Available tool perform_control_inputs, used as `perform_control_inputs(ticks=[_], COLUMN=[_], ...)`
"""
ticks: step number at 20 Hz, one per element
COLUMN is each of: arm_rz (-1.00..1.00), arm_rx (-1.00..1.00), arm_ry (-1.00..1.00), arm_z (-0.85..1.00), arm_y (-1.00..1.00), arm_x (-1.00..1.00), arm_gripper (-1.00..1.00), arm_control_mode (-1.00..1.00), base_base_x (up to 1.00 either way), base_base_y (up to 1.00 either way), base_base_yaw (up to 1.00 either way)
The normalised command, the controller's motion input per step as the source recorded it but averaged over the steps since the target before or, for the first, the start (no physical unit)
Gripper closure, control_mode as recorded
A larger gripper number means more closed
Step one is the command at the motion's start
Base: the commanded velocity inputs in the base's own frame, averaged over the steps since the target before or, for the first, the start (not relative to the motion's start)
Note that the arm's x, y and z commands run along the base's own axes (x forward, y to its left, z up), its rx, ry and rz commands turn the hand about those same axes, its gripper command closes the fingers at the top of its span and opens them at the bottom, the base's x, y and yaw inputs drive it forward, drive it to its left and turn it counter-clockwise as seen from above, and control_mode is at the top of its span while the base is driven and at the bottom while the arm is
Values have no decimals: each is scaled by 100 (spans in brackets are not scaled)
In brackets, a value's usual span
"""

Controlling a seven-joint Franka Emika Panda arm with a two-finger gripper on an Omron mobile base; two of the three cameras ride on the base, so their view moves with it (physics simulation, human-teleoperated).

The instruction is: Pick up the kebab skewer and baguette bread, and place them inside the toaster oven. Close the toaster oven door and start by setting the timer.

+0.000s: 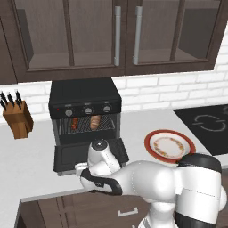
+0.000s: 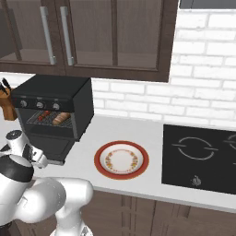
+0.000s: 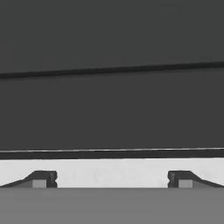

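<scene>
The black toaster oven [image 1: 84,94] [image 2: 51,90] stands on the counter under the cabinets. Its door [image 1: 70,156] [image 2: 59,145] hangs dropped down flat in front. On the wire rack inside lie the kebab skewer [image 1: 75,123] [image 2: 43,115] at the left and the golden baguette bread [image 1: 95,122] [image 2: 61,118] at the right. My hand sits low at the door's front edge, with the wrist [image 1: 99,147] [image 2: 17,138] over it. In the hand view my gripper [image 3: 112,179] is open with nothing between its fingertips [image 3: 43,179]. It faces a dark flat panel above a strip of white counter.
A red-rimmed plate [image 1: 169,144] [image 2: 121,160] lies on the counter to the right of the oven. Further right is a black cooktop [image 1: 207,122] [image 2: 203,156]. A wooden knife block [image 1: 18,118] [image 2: 5,105] stands left of the oven. Dark wall cabinets [image 1: 116,35] hang overhead.
</scene>
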Motion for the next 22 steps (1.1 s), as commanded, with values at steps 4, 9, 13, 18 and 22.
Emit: perform_control_inputs(ticks=[4,9,13,18,22], arm_rz=[2,0,0,0,0], arm_rx=[0,0,0,0,0], arm_ry=[0,-1,-11,-13,-13], arm_z=[-12,-18,-15,-2,0], arm_y=[0,0,0,0,-3], arm_x=[1,8,11,21,29], arm_gripper=[-100,-100,-100,-100,-100], arm_control_mode=[-100,-100,-100,-100,-100], base_base_x=[0,0,0,0,0], base_base_y=[0,0,0,0,0], base_base_yaw=[0,0,0,0,0])
